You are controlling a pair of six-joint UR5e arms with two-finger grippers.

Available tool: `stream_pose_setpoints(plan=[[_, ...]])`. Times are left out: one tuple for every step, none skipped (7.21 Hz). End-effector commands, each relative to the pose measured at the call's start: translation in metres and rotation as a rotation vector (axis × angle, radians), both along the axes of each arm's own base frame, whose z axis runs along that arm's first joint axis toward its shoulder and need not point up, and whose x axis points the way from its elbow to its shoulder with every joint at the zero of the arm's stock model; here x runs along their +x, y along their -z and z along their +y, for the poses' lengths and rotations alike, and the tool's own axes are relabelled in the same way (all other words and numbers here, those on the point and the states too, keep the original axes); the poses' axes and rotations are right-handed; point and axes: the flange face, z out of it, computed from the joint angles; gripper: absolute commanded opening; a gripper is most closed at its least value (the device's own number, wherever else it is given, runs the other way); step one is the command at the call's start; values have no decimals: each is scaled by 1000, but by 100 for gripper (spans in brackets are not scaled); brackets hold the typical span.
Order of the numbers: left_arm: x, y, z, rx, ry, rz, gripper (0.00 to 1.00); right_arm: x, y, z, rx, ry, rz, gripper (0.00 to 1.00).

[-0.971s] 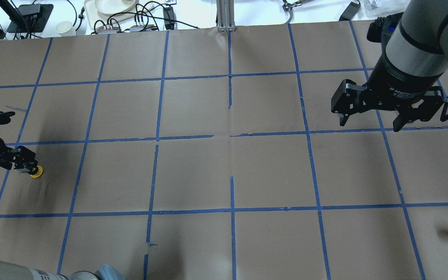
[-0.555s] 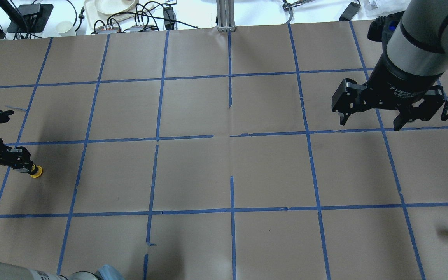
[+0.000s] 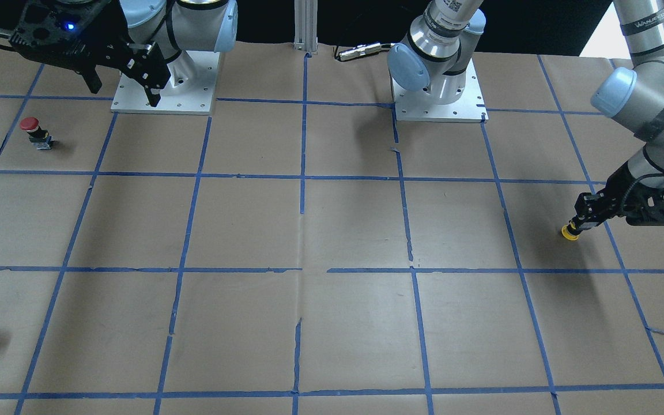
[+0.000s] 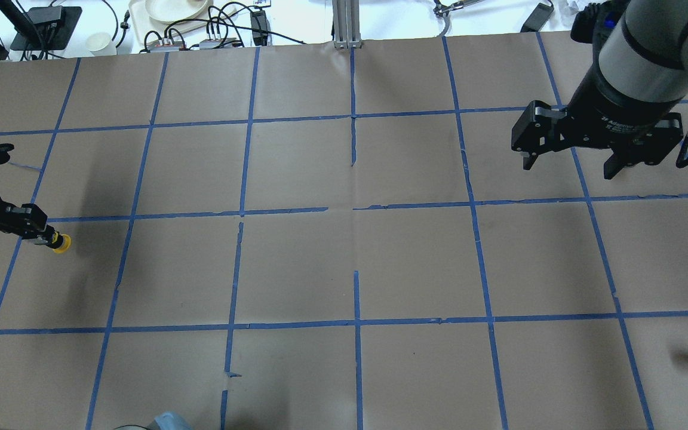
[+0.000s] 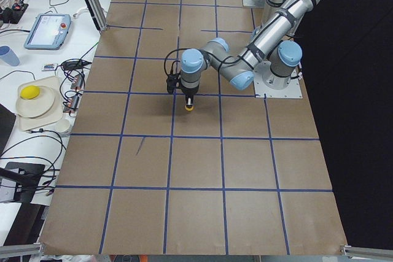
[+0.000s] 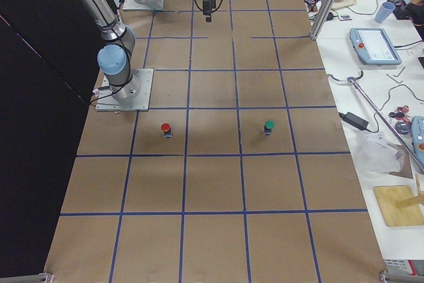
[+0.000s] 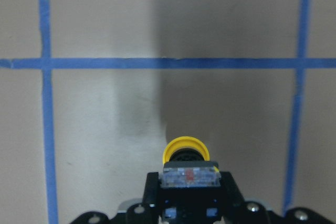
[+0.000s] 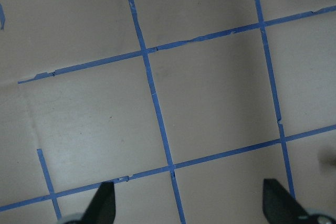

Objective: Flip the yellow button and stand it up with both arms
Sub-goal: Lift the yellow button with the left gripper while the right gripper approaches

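left gripper (image 4: 39, 234), at the overhead view's left edge, grasps the yellow button (image 4: 60, 243) by its body; cap points away from the jaws. right gripper (image 4: 568, 168), released, hangs well apart, upper right.

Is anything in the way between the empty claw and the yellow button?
No, nothing visible. Only the table shows between the open right gripper and the yellow button, which the left gripper holds. The red button sits beyond the right gripper, not between them.
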Motion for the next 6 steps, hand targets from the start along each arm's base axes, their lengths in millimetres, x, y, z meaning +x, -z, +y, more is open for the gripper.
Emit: stream_pose_setpoints(plan=[[-82,-42,3,74,36,259,20,-2,14,5,66,10,-9,100],[-121,-46,1,79,49,402,20,-2,15,7,81,17,-11,100],[-177,-59,5,93,71,563,20,3,14,7,91,20,-57,100],[-233,-77,11,87,105,688,20,13,8,5,79,131,-163,100],[-279,-91,24,118,101,802,20,24,-5,2,64,248,-278,100],[-321,-104,41,149,53,989,20,28,-3,-8,96,372,-372,100]])
